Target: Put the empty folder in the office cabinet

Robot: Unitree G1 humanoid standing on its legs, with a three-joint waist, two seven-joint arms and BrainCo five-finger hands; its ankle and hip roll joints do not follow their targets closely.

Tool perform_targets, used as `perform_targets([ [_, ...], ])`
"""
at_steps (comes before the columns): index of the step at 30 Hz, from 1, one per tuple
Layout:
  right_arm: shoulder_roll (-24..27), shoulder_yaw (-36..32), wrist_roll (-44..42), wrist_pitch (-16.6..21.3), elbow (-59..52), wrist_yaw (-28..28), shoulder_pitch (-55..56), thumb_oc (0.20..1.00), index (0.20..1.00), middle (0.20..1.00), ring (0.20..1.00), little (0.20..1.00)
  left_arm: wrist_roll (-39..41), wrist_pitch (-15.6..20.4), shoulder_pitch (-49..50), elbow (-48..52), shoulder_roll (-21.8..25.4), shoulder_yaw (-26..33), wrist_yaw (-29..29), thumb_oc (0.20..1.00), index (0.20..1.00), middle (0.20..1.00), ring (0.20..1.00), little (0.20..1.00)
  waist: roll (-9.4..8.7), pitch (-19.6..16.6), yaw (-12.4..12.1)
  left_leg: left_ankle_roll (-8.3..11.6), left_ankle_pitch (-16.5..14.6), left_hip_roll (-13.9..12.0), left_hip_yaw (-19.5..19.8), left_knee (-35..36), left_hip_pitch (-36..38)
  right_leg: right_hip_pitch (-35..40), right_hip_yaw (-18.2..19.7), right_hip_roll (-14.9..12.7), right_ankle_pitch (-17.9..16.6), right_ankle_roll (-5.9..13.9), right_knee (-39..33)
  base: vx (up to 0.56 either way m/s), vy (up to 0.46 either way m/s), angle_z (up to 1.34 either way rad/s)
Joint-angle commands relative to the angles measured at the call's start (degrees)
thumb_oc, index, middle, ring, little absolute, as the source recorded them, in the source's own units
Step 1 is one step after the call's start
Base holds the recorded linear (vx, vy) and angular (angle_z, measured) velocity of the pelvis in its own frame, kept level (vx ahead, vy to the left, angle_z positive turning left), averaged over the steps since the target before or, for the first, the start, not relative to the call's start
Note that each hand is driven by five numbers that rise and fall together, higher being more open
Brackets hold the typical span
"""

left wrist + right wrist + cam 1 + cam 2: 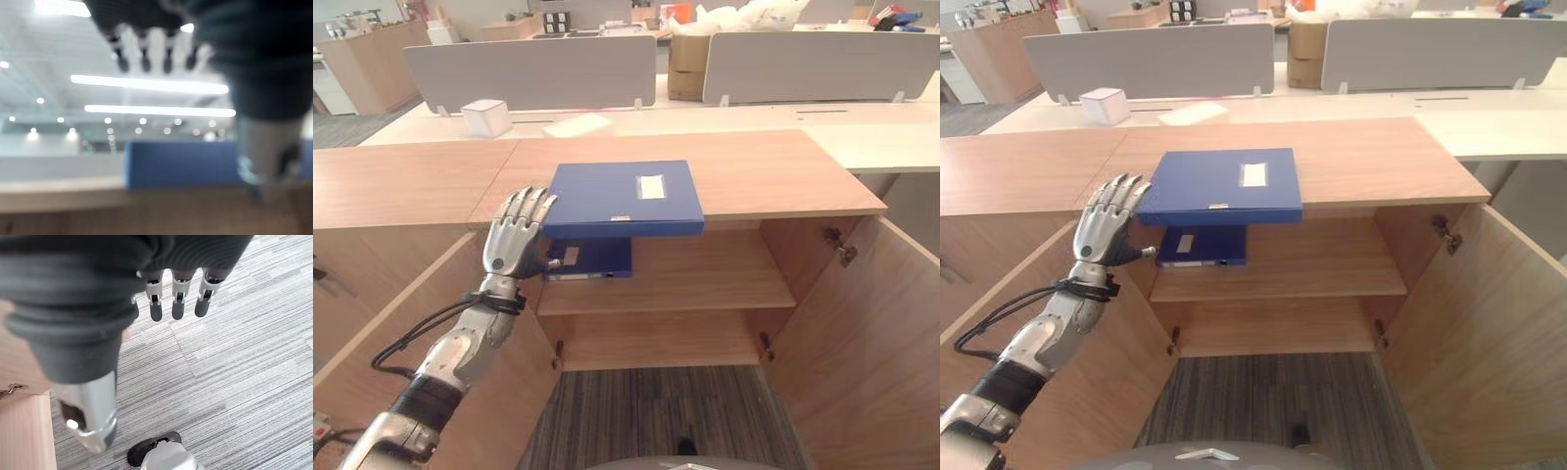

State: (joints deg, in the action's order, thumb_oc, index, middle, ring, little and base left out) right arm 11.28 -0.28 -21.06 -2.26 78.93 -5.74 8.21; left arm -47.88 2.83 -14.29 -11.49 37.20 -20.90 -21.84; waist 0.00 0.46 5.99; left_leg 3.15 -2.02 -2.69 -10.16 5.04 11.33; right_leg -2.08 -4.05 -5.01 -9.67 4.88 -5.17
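Left eye view: nearest, the left hand [514,238] is raised with its fingers straight and spread, empty, its fingertips just beside the left front corner of the blue folder [622,199]; whether they touch it cannot be told. The folder lies flat on the top [754,171] of the wooden cabinet, its front edge overhanging the open compartment a little, a pale label on its cover. The cabinet's doors stand open — the right door [876,333] swung out toward the camera, the left one [460,392] beneath the arm. Inside, a second blue folder [592,258] lies on the shelf [685,284] at its left end, directly under the first. Grey striped carpet [656,416] shows below. In the right wrist view the right hand [168,289] hangs over that carpet, fingers straight and loose, holding nothing. Farther back — a pale desk [862,132] with a small white box [486,117], then grey divider panels [533,73] and a cardboard box [687,67].
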Motion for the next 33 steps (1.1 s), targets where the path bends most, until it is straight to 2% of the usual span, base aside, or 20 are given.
perform_targets([
  [1, 2.0, 0.62, -1.52, 1.37, 2.91, -1.57, -3.71, 1.0, 1.0, 1.0, 1.0, 1.0, -2.76, -0.49, -6.62, -3.33, 2.1, 0.24, -0.7, 1.0, 1.0, 1.0, 1.0, 1.0, 0.44, 1.27, 1.95, 0.66, -2.81, -0.18, -0.01, -0.04, -3.0, 8.21, 0.24, -2.08, 9.2, 4.67, 0.17, 0.0, -0.004, -0.15],
  [6, 2.36, -0.03, -2.76, 1.63, 3.01, -1.63, -3.5, 1.0, 1.0, 1.0, 1.0, 1.0, -4.4, -0.76, -10.29, -7.73, 1.43, -4.05, -0.42, 1.0, 1.0, 1.0, 1.0, 1.0, 0.55, 1.35, 2.53, 0.69, -2.81, -0.22, -0.25, -0.04, -3.05, 8.07, 0.37, -2.07, 9.12, 4.73, 0.17, 0.0, -0.001, -0.03],
  [8, 2.73, -0.33, -3.8, 1.99, 2.84, -2.06, -2.89, 1.0, 1.0, 1.0, 1.0, 1.0, -5.62, -1.77, -14.21, -11.89, 0.92, -7.53, -0.18, 1.0, 1.0, 1.0, 1.0, 1.0, 0.69, 1.47, 3.61, 0.76, -2.83, -0.3, -0.74, -0.04, -3.33, 7.57, 0.64, -2.03, 8.98, 4.94, 0.17, 0.0, -0.004, -0.02],
  [13, 2.98, -0.59, -4.2, 2.23, 3.22, -2.68, -2.09, 1.0, 1.0, 1.0, 1.0, 1.0, -6.72, -3.11, -18.46, -15.98, 0.21, -10.69, -0.51, 1.0, 1.0, 1.0, 1.0, 1.0, 0.85, 1.64, 4.39, 0.82, -2.79, -0.39, -1.23, -0.04, -3.76, 6.77, 0.97, -1.94, 8.69, 5.14, 0.17, 0.0, 0.0, 0.0],
  [18, 2.96, -0.43, -4.41, 2.32, 3.58, -2.91, -1.84, 1.0, 1.0, 1.0, 1.0, 1.0, -6.76, -4.16, -21.68, -17.92, -0.21, -11.74, -1.37, 1.0, 1.0, 1.0, 1.0, 1.0, 0.8, 1.56, 4.71, 0.89, -2.76, -0.47, -1.46, -0.04, -4.12, 6.36, 1.17, -1.83, 8.61, 5.18, 0.17, 0.01, -0.003, -0.06],
  [27, 2.27, 0.84, -5.28, 3.02, 2.87, -3.69, -1.93, 1.0, 1.0, 1.0, 1.0, 1.0, -3.64, -7.53, -26.69, -21.21, -0.99, -9.8, -5.29, 1.0, 1.0, 1.0, 1.0, 1.0, 0.43, 1.66, 5.24, 1.07, -2.53, -0.59, -1.37, -0.04, -4.54, 5.86, 1.37, -1.6, 8.63, 5.13, 0.17, 0.0, -0.003, -0.03],
  [33, 1.94, 1.01, -6.1, 3.44, 2.32, -4.07, -2.12, 1.0, 1.0, 1.0, 1.0, 1.0, -1.87, -8.54, -27.24, -23.04, -1.13, -9.0, -6.26, 1.0, 1.0, 1.0, 1.0, 1.0, 0.21, 1.84, 5.35, 1.16, -2.43, -0.62, -1.34, -0.04, -4.94, 5.44, 1.46, -1.51, 8.51, 5.16, 0.17, 0.0, 0.0, 0.0],
])
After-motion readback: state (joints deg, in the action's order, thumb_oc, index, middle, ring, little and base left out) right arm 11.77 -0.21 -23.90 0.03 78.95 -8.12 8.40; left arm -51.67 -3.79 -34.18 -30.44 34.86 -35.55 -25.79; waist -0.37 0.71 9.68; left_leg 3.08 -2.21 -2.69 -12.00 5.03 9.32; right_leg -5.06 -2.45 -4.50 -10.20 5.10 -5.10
